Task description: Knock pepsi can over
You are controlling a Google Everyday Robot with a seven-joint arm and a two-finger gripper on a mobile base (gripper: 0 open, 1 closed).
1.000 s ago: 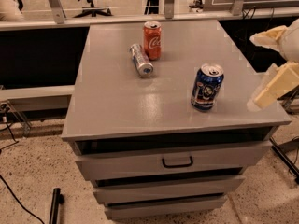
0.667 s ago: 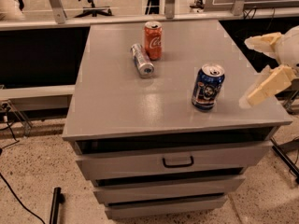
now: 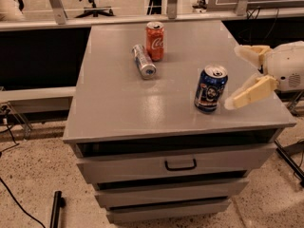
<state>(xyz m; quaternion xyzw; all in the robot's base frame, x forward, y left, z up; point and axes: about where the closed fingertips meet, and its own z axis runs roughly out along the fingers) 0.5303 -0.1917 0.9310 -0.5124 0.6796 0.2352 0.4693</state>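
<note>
Pepsi can (image 3: 211,88) stood upright, front right on the cabinet top (image 3: 123,103). My gripper (image 3: 233,77) hung just right of it, fingers spread wide. I judged a low push might slide it, not topple it.

A dark blue pepsi can (image 3: 210,88) stands upright near the front right corner of a grey cabinet's surface (image 3: 123,99), as the robot's white end effector (image 3: 232,77) reaches in from the right edge. Its two cream fingers (image 3: 248,93) are spread wide apart, with the lower fingertip just beside the can's base and the upper one farther back. Toward the rear of the surface, an orange-red cola can (image 3: 155,41) stands upright, and a slim silver can (image 3: 144,61) lies on its side just beside it. Below, the top drawer (image 3: 142,167) carries a dark handle (image 3: 180,165) above a speckled floor (image 3: 28,175).
</note>
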